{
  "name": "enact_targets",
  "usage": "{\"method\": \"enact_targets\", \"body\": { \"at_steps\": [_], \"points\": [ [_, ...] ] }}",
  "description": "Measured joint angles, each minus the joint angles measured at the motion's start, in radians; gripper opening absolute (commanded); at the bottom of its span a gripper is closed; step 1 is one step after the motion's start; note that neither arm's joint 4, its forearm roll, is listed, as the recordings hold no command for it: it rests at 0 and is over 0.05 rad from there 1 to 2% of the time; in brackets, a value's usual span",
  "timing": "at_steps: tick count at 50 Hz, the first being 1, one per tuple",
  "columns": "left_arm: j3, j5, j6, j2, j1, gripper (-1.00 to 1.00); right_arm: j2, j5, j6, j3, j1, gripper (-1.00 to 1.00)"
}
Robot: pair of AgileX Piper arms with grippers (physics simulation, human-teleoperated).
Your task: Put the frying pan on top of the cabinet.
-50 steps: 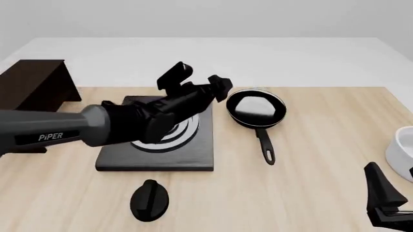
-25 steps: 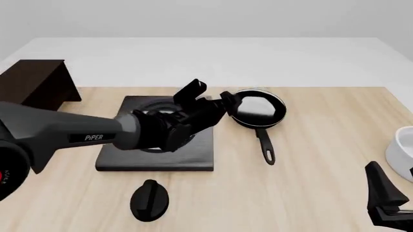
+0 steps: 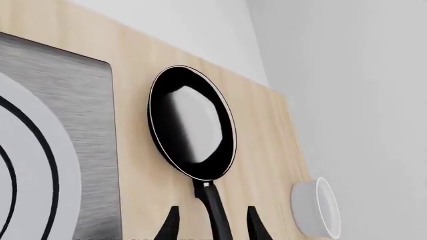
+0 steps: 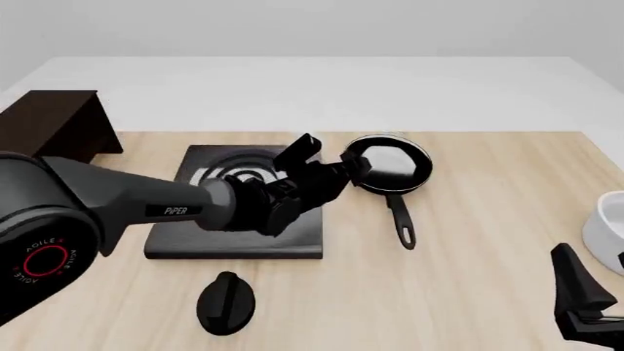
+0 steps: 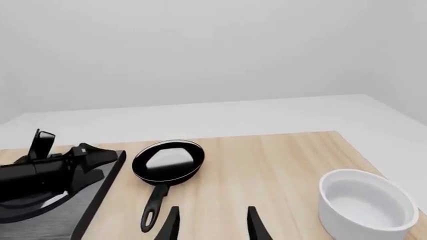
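Pale wood tabletop [image 4: 468, 292] carries our frying pan [image 4: 388, 167], right of the stove plate [image 4: 236, 219]. Our left gripper [image 4: 329, 157] hangs spread wide, fingertips still short of the pan's handle [image 3: 215, 212], not touching. Our right gripper [image 5: 210, 225] hangs spread, near the table's front edge.

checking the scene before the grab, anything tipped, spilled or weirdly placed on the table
Nothing stands out. The small round black frying pan sits flat on the wooden table beside the flat black square stove plate, the black knob and white bowl look undisturbed, and the dark brown cabinet stands upright.
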State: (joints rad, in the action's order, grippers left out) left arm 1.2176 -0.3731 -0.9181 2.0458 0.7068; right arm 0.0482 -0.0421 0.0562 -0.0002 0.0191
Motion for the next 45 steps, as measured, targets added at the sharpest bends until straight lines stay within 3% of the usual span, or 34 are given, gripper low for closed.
{"method": "enact_targets", "body": {
  "at_steps": [28,45],
  "points": [
    [-0.011,-0.051,-0.094,0.051,0.056,1.0,0.005,-0.001,-0.002,0.0,-0.003,1.0],
    [0.016,-0.057,-0.116,0.088,0.069,1.0,0.025,-0.02,0.006,0.0,0.0,1.0]
  ]
}}
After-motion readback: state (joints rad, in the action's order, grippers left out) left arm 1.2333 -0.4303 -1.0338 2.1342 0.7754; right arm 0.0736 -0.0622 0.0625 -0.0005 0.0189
